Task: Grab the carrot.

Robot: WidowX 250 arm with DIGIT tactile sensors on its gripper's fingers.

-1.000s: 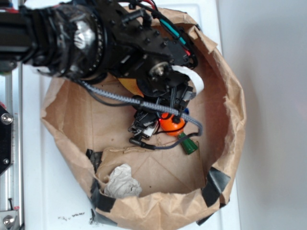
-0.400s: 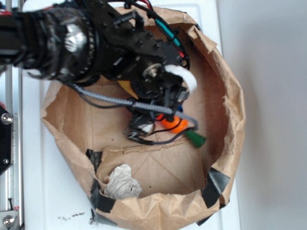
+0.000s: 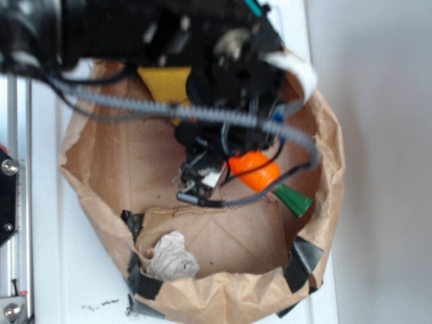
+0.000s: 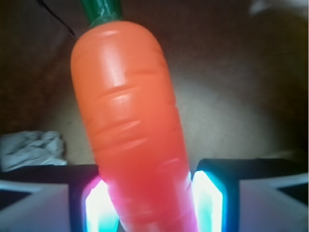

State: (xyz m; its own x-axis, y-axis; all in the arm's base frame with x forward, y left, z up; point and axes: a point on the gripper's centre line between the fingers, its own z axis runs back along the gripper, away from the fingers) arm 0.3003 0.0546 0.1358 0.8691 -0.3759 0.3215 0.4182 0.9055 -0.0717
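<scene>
Carrot (image 4: pixel 130 125) sits clamped between the two fingers of the tool (image 4: pixel 153 200) at its tapered end, long axis running out toward 12 o'clock in the wrist view, green stem (image 3: pixel 294 200) farthest, above the paper bag's (image 3: pixel 88 182) floor.

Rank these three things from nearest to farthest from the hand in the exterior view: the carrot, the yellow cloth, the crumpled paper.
1. The carrot: gripped in the hand; green stem points lower right.
2. The yellow cloth: at the bag's upper left, partly under the arm.
3. The crumpled paper: in the bag's lower left corner, farthest.
</scene>
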